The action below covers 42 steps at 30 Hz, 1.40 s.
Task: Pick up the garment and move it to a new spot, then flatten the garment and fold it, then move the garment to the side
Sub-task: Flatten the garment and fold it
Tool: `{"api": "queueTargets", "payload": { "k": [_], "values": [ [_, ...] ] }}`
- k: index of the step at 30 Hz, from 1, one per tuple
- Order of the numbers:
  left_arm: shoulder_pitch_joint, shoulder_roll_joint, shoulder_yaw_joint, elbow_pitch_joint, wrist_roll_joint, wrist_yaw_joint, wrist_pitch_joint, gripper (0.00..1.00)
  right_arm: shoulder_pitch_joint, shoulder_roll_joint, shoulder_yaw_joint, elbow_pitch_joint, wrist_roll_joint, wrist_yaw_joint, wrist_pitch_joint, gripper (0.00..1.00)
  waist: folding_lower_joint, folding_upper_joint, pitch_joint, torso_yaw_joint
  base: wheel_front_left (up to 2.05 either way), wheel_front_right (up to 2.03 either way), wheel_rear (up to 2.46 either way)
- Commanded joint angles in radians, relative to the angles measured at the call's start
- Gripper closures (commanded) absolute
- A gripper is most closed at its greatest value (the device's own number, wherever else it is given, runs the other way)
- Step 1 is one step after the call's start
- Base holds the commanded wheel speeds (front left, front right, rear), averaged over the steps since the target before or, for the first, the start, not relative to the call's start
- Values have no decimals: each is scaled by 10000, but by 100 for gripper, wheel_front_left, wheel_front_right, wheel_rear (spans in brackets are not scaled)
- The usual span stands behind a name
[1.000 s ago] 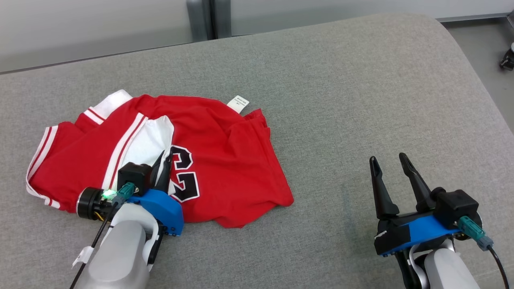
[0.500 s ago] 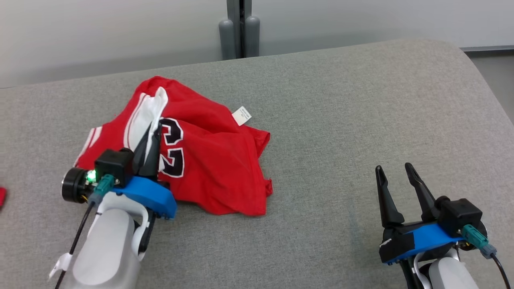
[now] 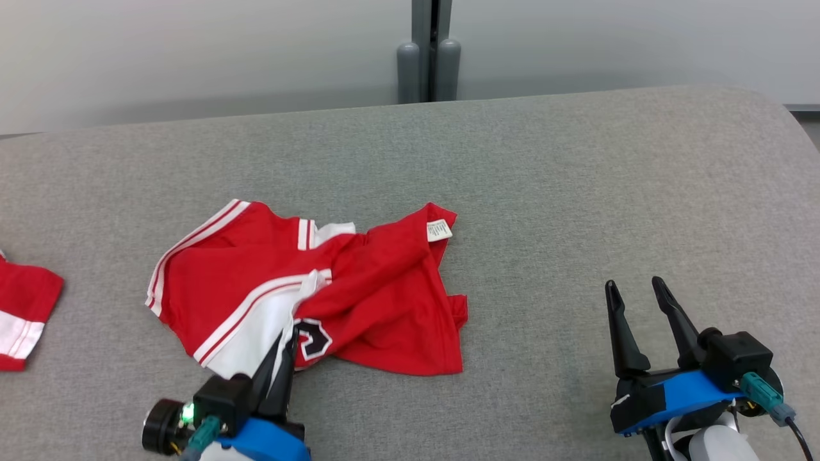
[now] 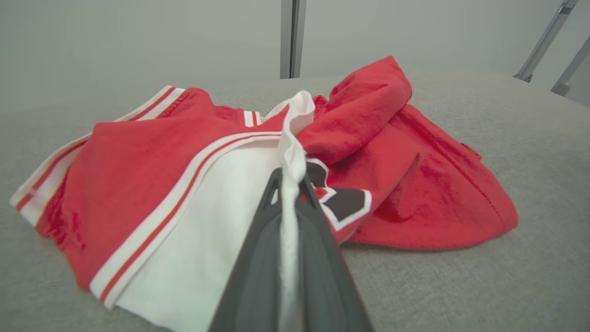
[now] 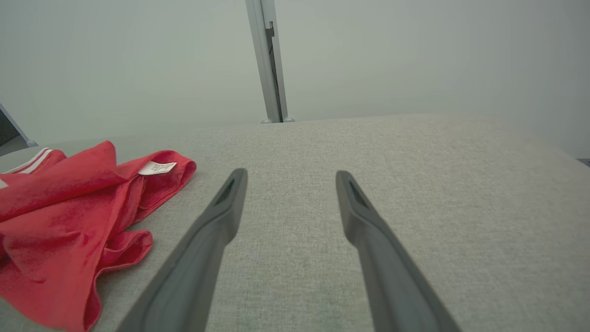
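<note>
We cannot read the white label [image 3: 439,230] on the red-and-white jersey [image 3: 391,288]; folds hide part of its black number [image 3: 312,337]; another red cloth [image 3: 22,307] runs off the left edge.

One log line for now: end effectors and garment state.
left end effector: shut on garment, white panel | right end effector: open, empty, apart from garment | garment: crumpled on grey cushion, not yet flattened

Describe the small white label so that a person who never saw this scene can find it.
On the wide grey cushion a crumpled red garment lies left of centre. At its far right corner sits the label: a small white rectangle with tiny print, unlike the long striped trims.
</note>
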Motion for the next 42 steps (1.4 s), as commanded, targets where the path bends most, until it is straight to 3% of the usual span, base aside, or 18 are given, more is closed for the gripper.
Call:
{"api": "queueTargets", "payload": {
  "k": [1,7,8,9,10,16,21,31,42],
  "values": [
    [320,-73,120,-171,18,-5,-26,100,80,-21,-38,-15,-63,1,-8,0,1,1,-1,91,0,0,0],
    [1364,-327,323,-441,8,-6,-26,100,166,-21,8,56,-49,1,-8,0,1,1,-118,336,0,0,0],
    [1437,-351,277,-403,39,-6,-26,91,173,-23,30,76,-36,1,-8,0,1,1,-134,359,0,0,0],
    [1443,-381,251,-458,63,-6,-26,20,175,-23,36,82,-30,1,-8,0,1,1,-155,387,0,0,0],
    [1468,-412,244,-544,53,-6,-26,0,171,-23,33,91,-30,1,-8,0,1,1,-176,409,0,0,0],
    [1401,-569,659,-1874,36,-6,-27,0,214,-21,14,169,-62,1,-8,0,1,1,-368,458,0,0,0],
    [1276,-697,1666,-2831,107,8,-26,0,322,-23,-61,183,-96,1,-8,0,1,1,-562,450,0,0,0],
    [1177,-832,3739,-2678,378,54,-26,0,548,-21,-150,262,-139,1,-8,0,1,1,-843,435,0,0,0],
    [1139,-921,3995,-2352,524,5,-26,0,432,-21,-38,440,-221,1,-8,0,1,1,-879,597,0,0,0]
  ]
}}
